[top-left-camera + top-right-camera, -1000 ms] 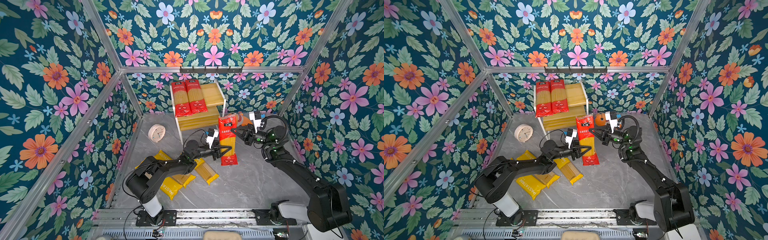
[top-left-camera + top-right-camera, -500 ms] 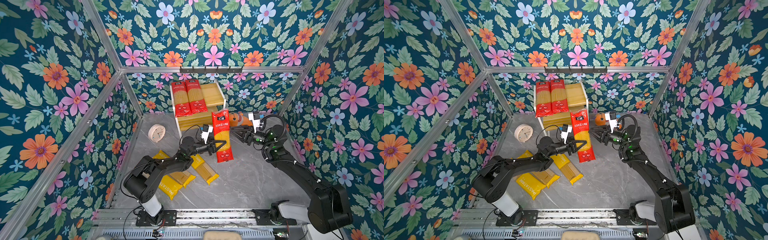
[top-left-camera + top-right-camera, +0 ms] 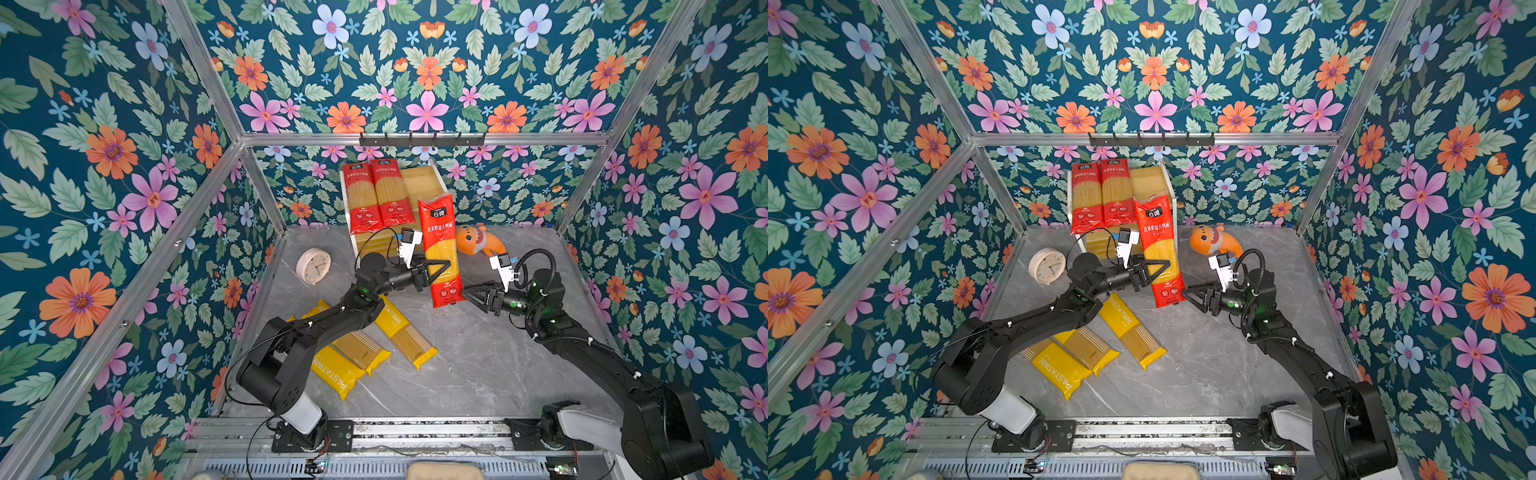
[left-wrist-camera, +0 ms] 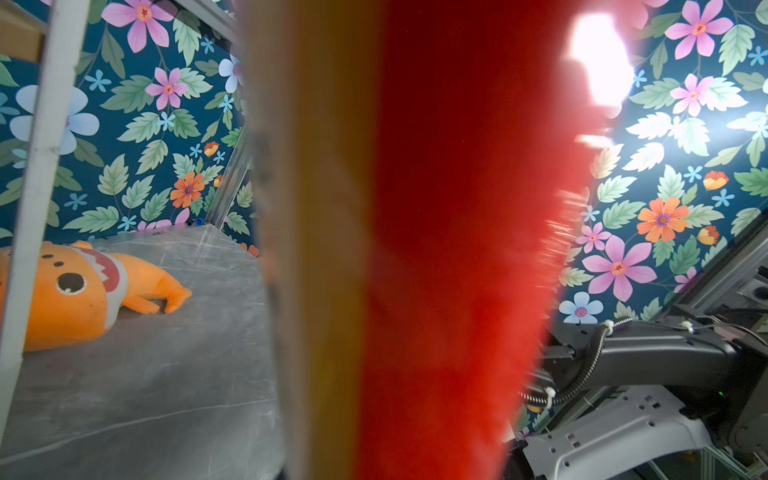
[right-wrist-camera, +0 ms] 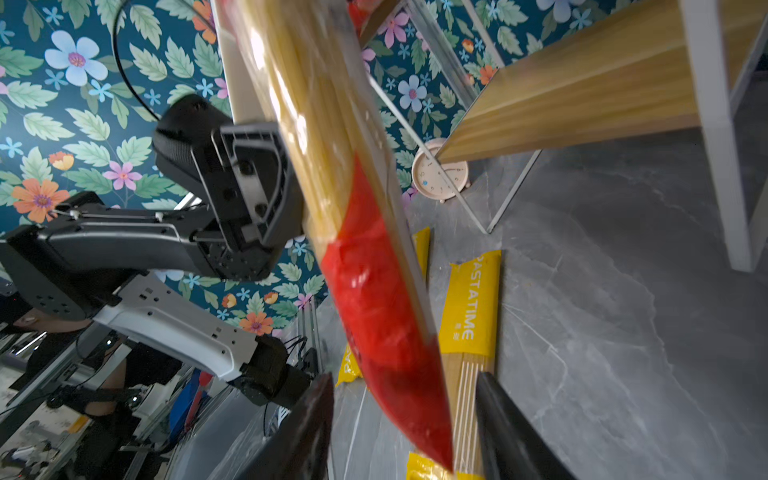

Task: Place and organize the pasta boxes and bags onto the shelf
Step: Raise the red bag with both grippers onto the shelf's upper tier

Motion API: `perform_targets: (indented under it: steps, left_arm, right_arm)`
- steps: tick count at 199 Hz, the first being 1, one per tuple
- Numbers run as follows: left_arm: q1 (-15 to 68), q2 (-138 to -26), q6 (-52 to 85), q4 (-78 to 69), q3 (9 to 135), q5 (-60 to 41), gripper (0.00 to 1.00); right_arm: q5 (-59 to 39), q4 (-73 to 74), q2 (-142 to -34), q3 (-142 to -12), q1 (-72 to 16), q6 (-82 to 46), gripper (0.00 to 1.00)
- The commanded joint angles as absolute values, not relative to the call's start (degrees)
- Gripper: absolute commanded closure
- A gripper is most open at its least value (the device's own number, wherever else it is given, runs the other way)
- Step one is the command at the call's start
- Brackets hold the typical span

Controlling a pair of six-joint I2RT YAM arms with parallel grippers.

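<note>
Both top views: my left claw [image 3: 439, 270] pinches a red pack [image 3: 441, 232] with a clear middle full of yellow spaghetti, upright, off the table, just before the shelf [image 3: 422, 183]. My right claw [image 3: 471, 296] is spread beside its lower end.
Left wrist: red pack [image 4: 436, 249] is a close blur.
Right wrist: fingers [image 5: 507, 424] apart, the pack's red tip between them.

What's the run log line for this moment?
left tool: shut on red pack | right tool: open at pack's lower end | shelf: two red packs
</note>
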State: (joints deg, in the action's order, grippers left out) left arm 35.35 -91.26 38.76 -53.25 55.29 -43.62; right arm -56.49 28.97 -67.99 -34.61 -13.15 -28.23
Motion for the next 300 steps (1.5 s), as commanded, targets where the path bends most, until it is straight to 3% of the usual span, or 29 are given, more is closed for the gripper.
perform_targets:
  steps: [1,83,104,134,154,202,236,300]
  left_arm:
    - [35.33,-91.03,39.01,-55.39,57.69,-44.64,0.86]
    - [35.63,-91.65,45.84,-61.0,58.23,-44.78,0.85]
    - [35.68,-92.73,49.13,-64.2,58.54,-44.52,0.85]
    - [35.43,-92.95,50.7,-66.5,57.62,-44.15,0.83]
    - [34.92,-92.38,51.14,-66.09,56.98,-43.42,0.76]
    - [33.27,-90.6,53.71,-68.99,55.01,-43.29,0.51]
    - [31.83,-87.37,52.56,-68.24,50.36,-41.81,0.39]
    - [32.28,-80.98,50.4,-66.65,38.32,-37.12,0.38]
  right_arm:
    - [-58.82,31.54,-67.92,-33.54,-13.55,-25.8,0.44]
    - [-59.68,47.97,-75.57,-36.06,-16.68,-34.67,0.47]
    - [-58.73,49.06,-76.0,-36.74,-17.93,-35.3,0.55]
    - [-58.18,52.43,-76.71,-36.87,-17.94,-38.67,0.76]
    - [-58.1,53.08,-76.9,-37.43,-17.99,-40.91,0.87]
    - [-57.92,53.83,-76.86,-43.07,-17.95,-48.94,0.95]
    - [-56.73,40.35,-77.34,-52.76,-17.93,-51.24,0.99]
    - [-57.96,6.73,-87.65,-81.45,-17.77,-53.6,1.0]
